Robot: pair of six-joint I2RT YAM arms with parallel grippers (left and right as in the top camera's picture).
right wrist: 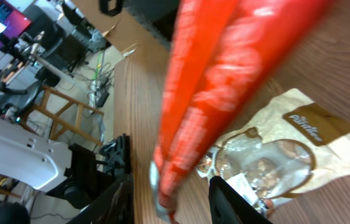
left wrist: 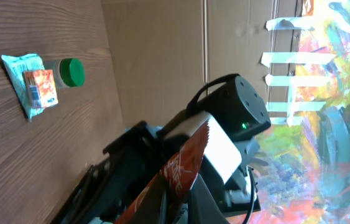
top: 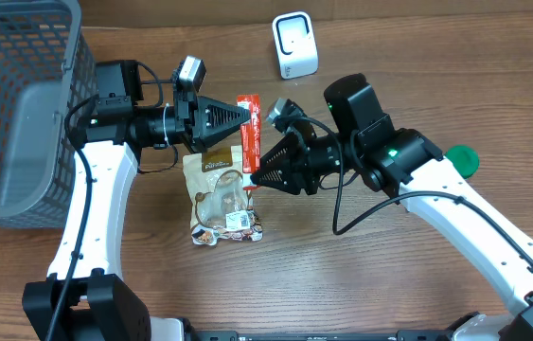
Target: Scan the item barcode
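Observation:
A long red snack packet (top: 248,133) hangs above the table between the two arms. My left gripper (top: 244,116) is shut on its upper end; in the left wrist view the red packet (left wrist: 181,171) hangs down from between the jaws. My right gripper (top: 252,177) stands open around the lower end. In the right wrist view the red packet (right wrist: 218,68) runs down between the dark fingers (right wrist: 230,202), with a gap on both sides. A white scanner-like device (top: 294,44) stands at the back of the table.
A brown-and-clear snack pouch (top: 217,194) lies on the table under the packet. A grey mesh basket (top: 20,104) fills the left side. A green lid (top: 462,158) lies at the right, next to a blue packet (left wrist: 32,84).

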